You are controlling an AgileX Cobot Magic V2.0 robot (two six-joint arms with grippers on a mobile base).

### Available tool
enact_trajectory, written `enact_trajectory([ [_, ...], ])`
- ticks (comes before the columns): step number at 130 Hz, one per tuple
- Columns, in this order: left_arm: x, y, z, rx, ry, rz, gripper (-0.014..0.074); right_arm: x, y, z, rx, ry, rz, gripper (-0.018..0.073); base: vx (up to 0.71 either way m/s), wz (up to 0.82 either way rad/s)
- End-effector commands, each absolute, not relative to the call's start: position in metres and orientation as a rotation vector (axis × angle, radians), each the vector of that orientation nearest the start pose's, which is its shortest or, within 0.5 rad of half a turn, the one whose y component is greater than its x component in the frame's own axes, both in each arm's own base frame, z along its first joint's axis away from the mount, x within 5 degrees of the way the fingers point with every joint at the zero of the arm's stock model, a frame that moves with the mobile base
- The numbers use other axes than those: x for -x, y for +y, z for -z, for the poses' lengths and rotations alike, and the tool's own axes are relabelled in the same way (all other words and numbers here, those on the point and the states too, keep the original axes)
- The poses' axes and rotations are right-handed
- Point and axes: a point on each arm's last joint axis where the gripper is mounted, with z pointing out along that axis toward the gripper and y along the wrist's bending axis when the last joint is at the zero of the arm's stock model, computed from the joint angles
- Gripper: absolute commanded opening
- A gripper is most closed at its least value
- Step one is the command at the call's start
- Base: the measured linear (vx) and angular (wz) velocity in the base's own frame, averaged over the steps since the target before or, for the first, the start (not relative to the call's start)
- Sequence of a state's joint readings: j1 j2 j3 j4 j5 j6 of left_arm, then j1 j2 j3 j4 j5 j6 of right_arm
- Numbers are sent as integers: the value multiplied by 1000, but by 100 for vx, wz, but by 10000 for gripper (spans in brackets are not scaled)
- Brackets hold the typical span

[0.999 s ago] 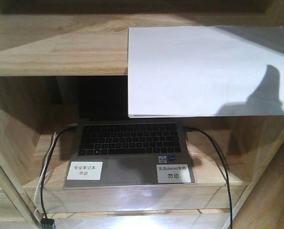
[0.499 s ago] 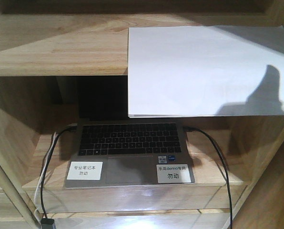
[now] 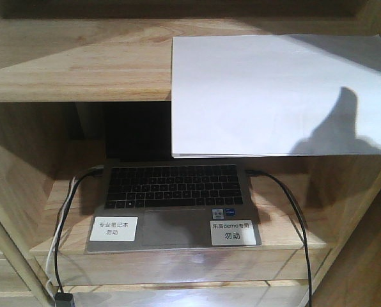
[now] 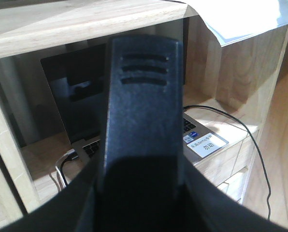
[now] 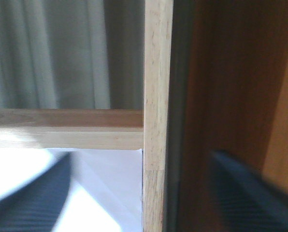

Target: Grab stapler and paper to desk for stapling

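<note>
Right gripper (image 5: 139, 162): jaws apart and holding nothing. I see one blurred dark finger (image 5: 33, 193) low on the left over white sheet, and the other low on the right against dark brown wood.
Left gripper (image 4: 141, 121): a black ribbed block fills my left wrist view. I cannot tell whether the jaws are together or clamped on something.
Paper (image 3: 267, 89): lying flat on the right side of the upper shelf (image 3: 82, 64), with its front edge hanging out past the shelf lip above the laptop (image 3: 171, 192).
Stapler: I can't pick it out for certain in any view.
Desk: out of view.
Step in hand: by my reading, bringing the right arm in to take the paper. A finger-shaped shadow (image 3: 341, 128) lies on the sheet's right front part.
Obstacle: a pale wooden upright (image 5: 156, 72) stands between my two fingers in the right wrist view, so closing here would likely catch the post, not the sheet.
How I'd do it: shift left until both fingers are clear of the upright. Then I'd take the overhanging front edge with one finger above and one below, well in from the corner so the sheet doesn't fold.
Pull: draw straight out along the shelf, level and slow. Thin paper will sag, and may slip apart if there is more than one sheet.
Watch: keep the lower finger above the laptop's screen and clear of the black cable (image 3: 293, 204) on its right.
</note>
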State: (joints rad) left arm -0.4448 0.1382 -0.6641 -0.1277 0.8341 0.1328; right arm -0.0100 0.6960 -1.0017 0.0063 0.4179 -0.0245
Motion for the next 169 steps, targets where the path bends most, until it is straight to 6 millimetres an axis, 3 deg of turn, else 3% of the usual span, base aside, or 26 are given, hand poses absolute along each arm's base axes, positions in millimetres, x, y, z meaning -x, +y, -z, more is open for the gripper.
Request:
enact_trajectory([
  [1,-3,-11,-361,-463,1608,398,-6,-121,-1,-463,-2,1489,11,727,0,0],
  [18,-3,-11,-361,-463,1608,398,-6,-120,-1,-465,-171,1465,-183,716,0,0],
  [49,-3,-11,-361,-463,1608,398,-6,-119,-2,-468,-843,1244,-938,701,0,0],
  [61,-3,-11,-361,-463,1608,398,-6,-116,-3,-473,-979,1117,-1137,694,0,0],
  [82,-3,-11,-361,-463,1608,398,-6,-108,-1,-479,-855,933,-1287,671,0,0],
  [102,-3,-11,-361,-463,1608,398,-6,-100,2,-464,-786,896,-1339,645,0,0],
  [128,-3,-11,-361,-463,1608,398,-6,-81,3,-426,-798,921,-1325,633,0,0],
  [149,-3,-11,-361,-463,1608,398,-6,-62,3,-384,-817,936,-1326,628,0,0],
  [169,-3,-11,-361,-463,1608,398,-6,-57,9,-351,-808,1022,-1397,617,0,0],
])
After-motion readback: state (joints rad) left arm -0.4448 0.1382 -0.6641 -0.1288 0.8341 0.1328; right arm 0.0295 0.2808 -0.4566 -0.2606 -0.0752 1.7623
